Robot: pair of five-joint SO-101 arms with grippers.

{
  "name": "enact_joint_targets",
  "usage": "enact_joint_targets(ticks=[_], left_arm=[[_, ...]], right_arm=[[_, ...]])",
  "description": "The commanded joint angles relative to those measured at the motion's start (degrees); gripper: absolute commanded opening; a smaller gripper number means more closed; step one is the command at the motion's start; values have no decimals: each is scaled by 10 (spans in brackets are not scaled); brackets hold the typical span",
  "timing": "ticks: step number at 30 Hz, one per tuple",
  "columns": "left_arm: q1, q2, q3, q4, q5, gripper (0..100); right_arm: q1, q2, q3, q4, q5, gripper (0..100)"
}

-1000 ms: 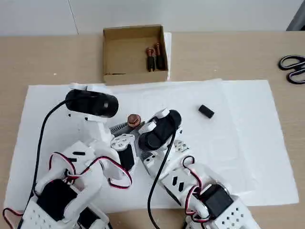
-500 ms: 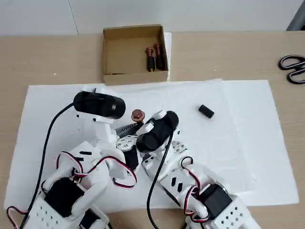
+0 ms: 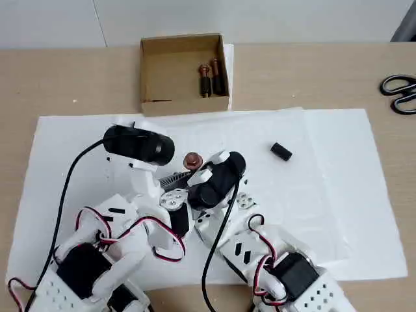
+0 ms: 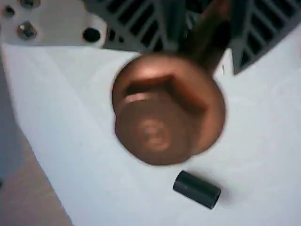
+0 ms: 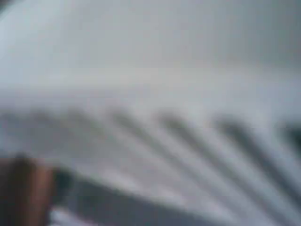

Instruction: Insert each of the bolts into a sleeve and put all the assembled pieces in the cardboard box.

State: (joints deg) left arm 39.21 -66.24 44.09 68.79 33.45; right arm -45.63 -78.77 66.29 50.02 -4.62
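Bolt [image 4: 164, 110], copper, clamped by its shank between dark fingers of left gripper [image 4: 207, 44], above white paper [image 3: 338, 195]. Right gripper [image 3: 200, 174] just beside; grip cannot be told. Black sleeve [image 3: 281, 151] lying apart on paper. Two assembled pieces [image 3: 211, 78] inside cardboard box [image 3: 185, 104].

This looks like a small robotics bench in a lab or office. A pale wood-grain surface [image 3: 65, 78] stands against a plain white wall [image 3: 260, 19], with white paper sheets [image 3: 338, 169] spread over it. Scissors [image 3: 400, 91] and a cardboard box [image 3: 185, 104] lie nearby. The left arm [image 3: 117, 240] and right arm [image 3: 273, 260] carry bare red and black wiring.
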Motion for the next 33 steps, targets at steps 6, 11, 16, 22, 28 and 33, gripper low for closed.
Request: enact_joint_targets(ticks=[6,11,16,22,28,33], left_arm=[[48,6,22,47,-31,6],[50,6,31,21,-27,6],[50,11,53,-25,-30,6],[50,6,108,-35,-31,6],[49,6,73,-5,-32,6],[14,6,-1,20,-47,6]], right_arm=[[-20,0,-40,-15,2,4],[-22,0,-40,-16,2,4],[-26,0,-40,-16,2,4],[-44,0,-40,-16,2,4],[-44,0,-36,-14,3,4],[-43,0,-24,-11,3,4]])
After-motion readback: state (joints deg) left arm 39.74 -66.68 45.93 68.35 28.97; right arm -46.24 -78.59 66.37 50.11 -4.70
